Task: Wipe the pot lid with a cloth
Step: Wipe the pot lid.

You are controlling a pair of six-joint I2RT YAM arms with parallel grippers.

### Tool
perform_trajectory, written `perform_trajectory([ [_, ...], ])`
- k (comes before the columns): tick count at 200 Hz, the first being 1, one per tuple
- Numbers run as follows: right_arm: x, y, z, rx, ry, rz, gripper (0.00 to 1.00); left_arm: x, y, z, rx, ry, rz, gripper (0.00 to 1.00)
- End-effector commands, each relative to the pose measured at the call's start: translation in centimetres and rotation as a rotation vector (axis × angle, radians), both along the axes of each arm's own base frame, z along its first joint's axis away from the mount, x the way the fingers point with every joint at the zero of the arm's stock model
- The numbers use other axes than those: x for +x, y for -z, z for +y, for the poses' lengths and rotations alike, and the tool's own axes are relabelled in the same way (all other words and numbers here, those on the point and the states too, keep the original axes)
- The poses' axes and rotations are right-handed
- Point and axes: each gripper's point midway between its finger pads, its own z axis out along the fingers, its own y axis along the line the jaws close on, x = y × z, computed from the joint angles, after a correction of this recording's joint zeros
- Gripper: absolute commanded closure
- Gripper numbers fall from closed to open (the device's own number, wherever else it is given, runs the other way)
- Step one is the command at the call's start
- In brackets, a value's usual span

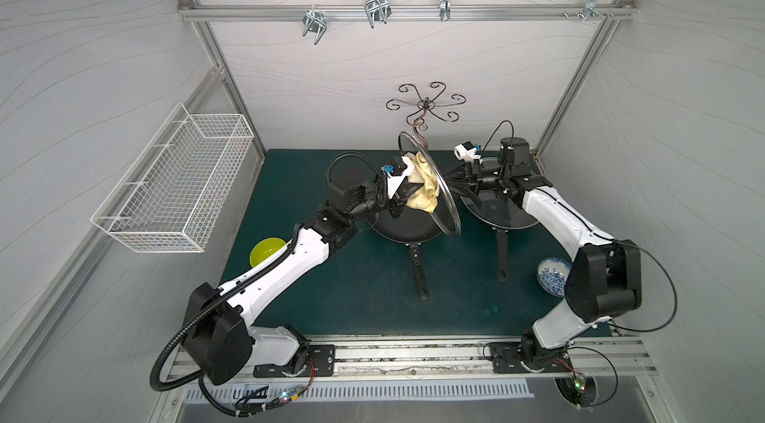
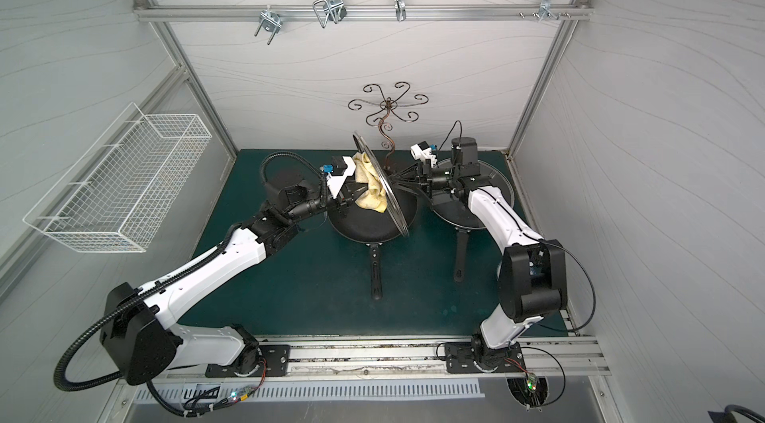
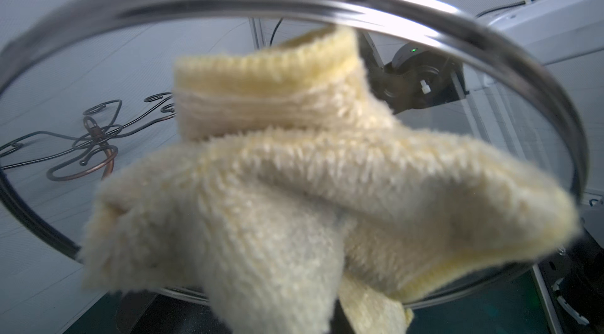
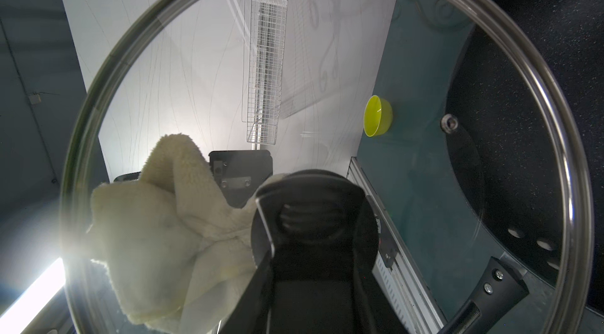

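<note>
Left claw [image 1: 406, 194] clamps the cloth [image 1: 422, 182] against the pot lid [image 1: 450, 216], which the right claw [image 1: 451, 180] grips on edge over a pan [image 1: 397, 231]. Through its glass, only the right wrist view shows a lime bowl [image 4: 378, 116].

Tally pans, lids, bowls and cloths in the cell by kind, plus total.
Frying pans: 2
Bowls: 2
Glass lids: 2
Cloth: 1
Total: 7
</note>
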Motion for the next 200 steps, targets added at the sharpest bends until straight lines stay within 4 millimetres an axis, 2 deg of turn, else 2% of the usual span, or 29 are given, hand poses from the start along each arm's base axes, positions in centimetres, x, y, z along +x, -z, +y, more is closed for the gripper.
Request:
perform_trajectory([
  [1,-1.4,-4.4,0.1,0.074,-0.087,-0.162,1.00,1.1,-4.9,0.4,-0.119,-0.060,-0.091,1.00],
  [17,-1.4,-4.4,0.1,0.074,-0.087,-0.164,1.00,2.7,-5.2,1.1,-0.169,-0.139,-0.027,1.00],
  [44,-1.5,-4.7,0.1,0.077,-0.088,-0.174,1.00,6.3,-5.4,3.6,-0.306,-0.306,0.180,1.00],
  [69,-1.7,-5.1,0.1,0.085,-0.094,-0.186,1.00,8.9,-3.7,4.9,-0.352,-0.383,0.366,1.00],
  [96,-1.6,-5.9,0.1,0.091,-0.096,-0.200,1.00,10.6,-1.0,5.1,-0.367,-0.410,0.486,1.00],
  [150,-0.9,-7.3,0.3,0.102,-0.095,-0.223,1.00,10.7,3.9,2.4,-0.308,-0.332,0.604,1.00],
  [178,-0.3,-7.5,0.3,0.106,-0.085,-0.226,1.00,9.1,5.7,0.5,-0.236,-0.280,0.596,1.00],
  [200,0.2,-7.5,0.1,0.108,-0.070,-0.223,1.00,7.1,5.9,-1.2,-0.177,-0.201,0.557,1.00],
])
